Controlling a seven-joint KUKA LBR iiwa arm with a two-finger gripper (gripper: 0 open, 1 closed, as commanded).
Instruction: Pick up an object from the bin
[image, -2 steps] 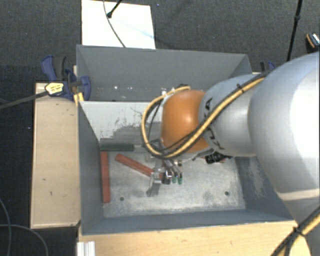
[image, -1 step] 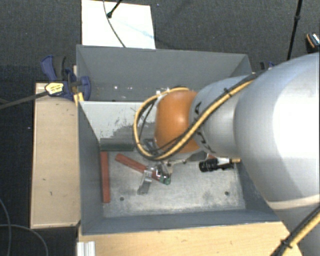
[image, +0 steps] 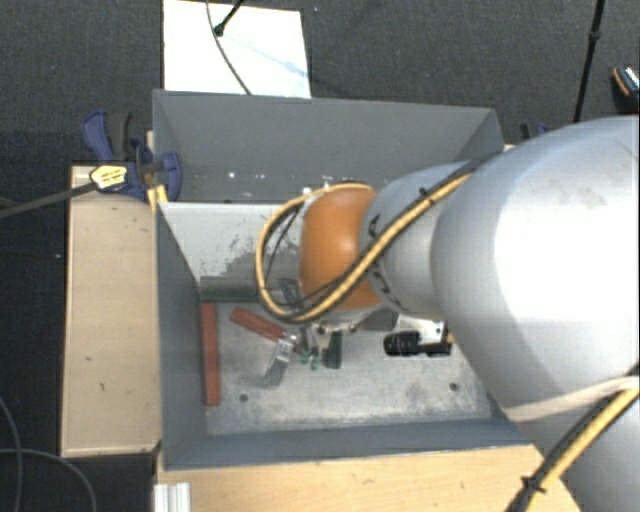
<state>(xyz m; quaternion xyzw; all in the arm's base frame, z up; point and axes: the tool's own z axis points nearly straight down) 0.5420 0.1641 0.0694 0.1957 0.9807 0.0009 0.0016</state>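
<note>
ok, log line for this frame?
gripper low at bin centre | nearest: orange-red stick | also: red-brown bar left, black cylinder right | hold: unclear

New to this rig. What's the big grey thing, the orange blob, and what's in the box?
One camera looks down into a grey metal bin from above, slightly to one side. The big grey shape is a robot arm reaching in from the right. The orange blob is a cover on its wrist, with cables looped round it. It is meant to pick out one loose thing. On the bin floor lie a long red-brown bar by the left wall, a shorter orange-red stick right of its top end, and a black-and-white part further right. The wrist hangs low over the middle. What is under it is too cluttered to tell whether anything is held.
</note>
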